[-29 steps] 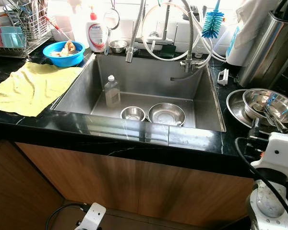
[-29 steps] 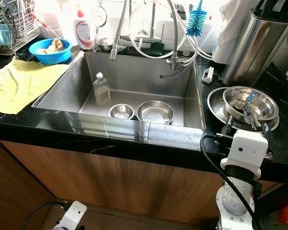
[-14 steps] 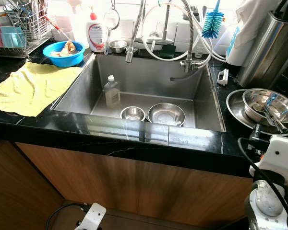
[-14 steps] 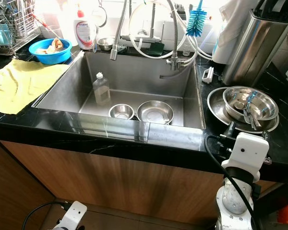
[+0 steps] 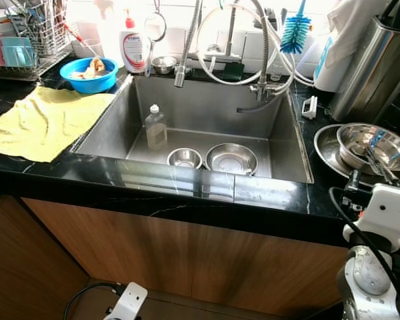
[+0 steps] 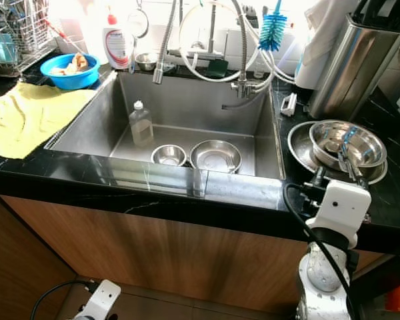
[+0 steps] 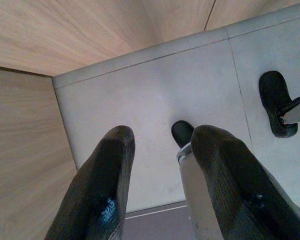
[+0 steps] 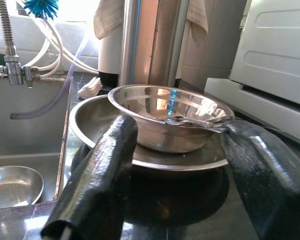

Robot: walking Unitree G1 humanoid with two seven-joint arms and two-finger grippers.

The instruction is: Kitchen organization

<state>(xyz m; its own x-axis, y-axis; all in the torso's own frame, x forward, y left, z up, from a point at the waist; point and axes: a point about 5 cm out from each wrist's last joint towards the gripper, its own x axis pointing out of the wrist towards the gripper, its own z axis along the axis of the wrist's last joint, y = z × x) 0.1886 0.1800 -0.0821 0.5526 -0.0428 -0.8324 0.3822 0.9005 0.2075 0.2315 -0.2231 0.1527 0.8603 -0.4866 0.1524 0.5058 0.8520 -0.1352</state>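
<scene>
On the black counter right of the sink, a steel bowl (image 5: 375,145) holding metal utensils sits in a wider steel dish (image 5: 325,151). My right gripper (image 8: 179,129) is low at the counter's front edge, facing this stack, open, with nothing between its fingers (image 8: 107,165). The sink (image 5: 117,123) holds two steel bowls, a small one (image 5: 185,158) and a larger one (image 5: 231,159), with an upright clear bottle (image 5: 156,127) beside them. My left gripper (image 7: 162,137) hangs open over the pale floor by the wooden cabinet.
A yellow cloth (image 5: 40,120) lies left of the sink, with a blue bowl (image 5: 89,72), a soap bottle (image 5: 135,47) and a dish rack (image 5: 27,37) behind it. A tall steel canister (image 5: 370,67) stands behind the bowls. Faucet hoses (image 5: 263,60) and a blue brush (image 5: 295,30) hang over the sink.
My right wrist has shifted slightly at the counter's edge. The sink's contents and my left arm have not moved.
</scene>
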